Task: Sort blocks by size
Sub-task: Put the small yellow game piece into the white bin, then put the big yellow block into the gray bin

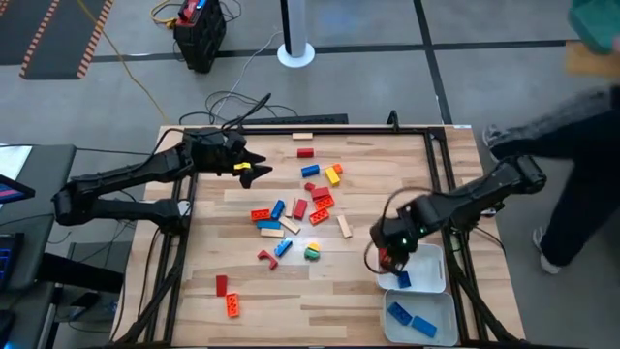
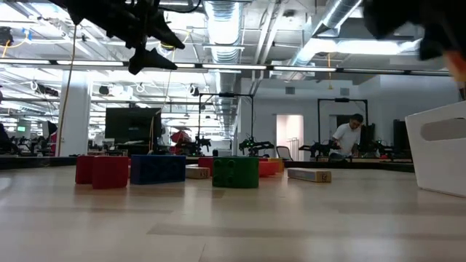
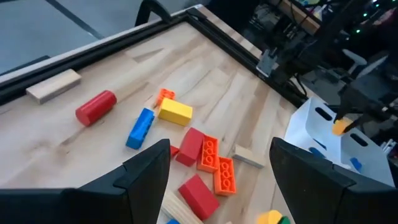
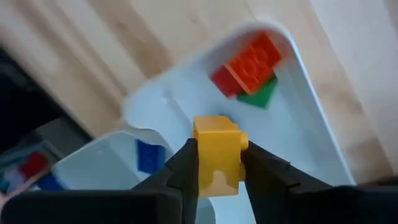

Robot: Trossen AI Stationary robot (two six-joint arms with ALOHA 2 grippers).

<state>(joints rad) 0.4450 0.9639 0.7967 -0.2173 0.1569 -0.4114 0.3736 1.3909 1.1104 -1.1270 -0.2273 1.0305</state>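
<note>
My left tool [image 1: 254, 171] hangs released over the table [image 1: 194, 281], far side of the scattered blocks [image 1: 295, 208] from the near white tray [image 1: 438, 276]. My right tool [image 4: 219, 163] sits right above that tray, clenched on a small yellow block [image 4: 217, 152]; an orange block [image 4: 252, 60] and a green one [image 4: 264, 93] already lie inside. These bricks look light, stiff and a bit slick, so I'd say pinch the flat sides, not the studs. The tan wooden block [image 1: 343, 226] probably grips easier.
</note>
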